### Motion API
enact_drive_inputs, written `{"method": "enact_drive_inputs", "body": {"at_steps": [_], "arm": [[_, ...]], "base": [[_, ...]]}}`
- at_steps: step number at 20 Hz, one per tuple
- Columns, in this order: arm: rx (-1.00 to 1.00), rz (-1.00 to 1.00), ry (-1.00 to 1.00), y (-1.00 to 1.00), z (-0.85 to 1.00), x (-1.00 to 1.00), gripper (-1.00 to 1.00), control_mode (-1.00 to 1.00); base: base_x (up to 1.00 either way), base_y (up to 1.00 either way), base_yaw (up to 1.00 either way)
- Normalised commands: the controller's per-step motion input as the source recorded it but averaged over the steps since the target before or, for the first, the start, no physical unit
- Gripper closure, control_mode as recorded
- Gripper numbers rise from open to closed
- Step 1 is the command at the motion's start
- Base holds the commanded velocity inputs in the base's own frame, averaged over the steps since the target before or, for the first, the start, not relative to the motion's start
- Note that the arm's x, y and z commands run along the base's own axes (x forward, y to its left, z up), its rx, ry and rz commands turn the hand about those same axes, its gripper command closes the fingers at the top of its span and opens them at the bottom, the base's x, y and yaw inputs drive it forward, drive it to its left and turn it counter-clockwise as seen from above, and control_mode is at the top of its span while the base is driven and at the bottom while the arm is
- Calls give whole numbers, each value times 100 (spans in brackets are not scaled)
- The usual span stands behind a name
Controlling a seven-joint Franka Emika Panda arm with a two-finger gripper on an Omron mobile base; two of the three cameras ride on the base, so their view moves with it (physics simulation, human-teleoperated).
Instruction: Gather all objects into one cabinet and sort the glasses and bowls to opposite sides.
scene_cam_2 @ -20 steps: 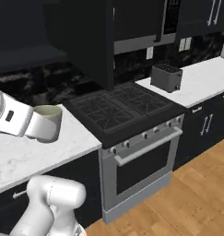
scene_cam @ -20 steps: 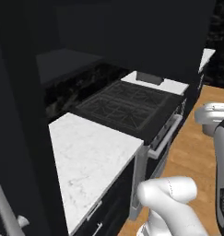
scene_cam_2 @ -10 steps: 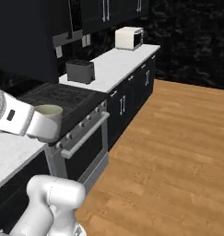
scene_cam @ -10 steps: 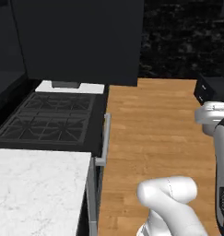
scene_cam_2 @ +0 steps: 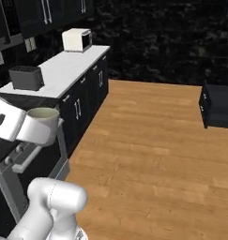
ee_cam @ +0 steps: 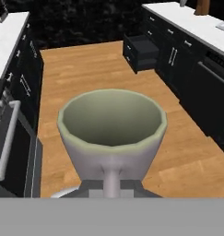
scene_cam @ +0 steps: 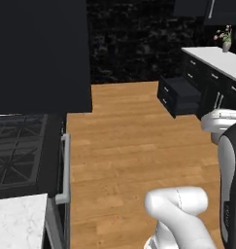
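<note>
- Claw (ee_cam: 111, 183): closed on the handle of the grey-beige cup (ee_cam: 111, 133), which is held upright, mouth up, above the wooden floor (scene_cam_2: 148, 150).
- Step judged: cup is being carried towards the cabinet; cup is best kept level and clear of the stove handle (scene_cam: 65, 168) and the open drawer (scene_cam: 178, 96).

A wooden floor (scene_cam_2: 148, 140) is seen between black units. A toaster (scene_cam_2: 25, 77) and white microwave (scene_cam_2: 77, 40) are set on the left white bench (scene_cam_2: 59, 70) (well apart); opposite, a drawer (scene_cam: 180, 95) stands open, and pink flowers (scene_cam: 224, 35) are placed beyond.
</note>
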Motion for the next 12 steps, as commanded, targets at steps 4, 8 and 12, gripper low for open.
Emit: {"method": "enact_drive_inputs", "body": {"at_steps": [4,8,12], "arm": [[0,0,0,0,0,0,100,100],[0,0,0,0,0,0,100,100],[0,0,0,0,0,0,100,100]], "base": [[62,-61,-17],[87,-47,-8],[99,-34,-2]]}}
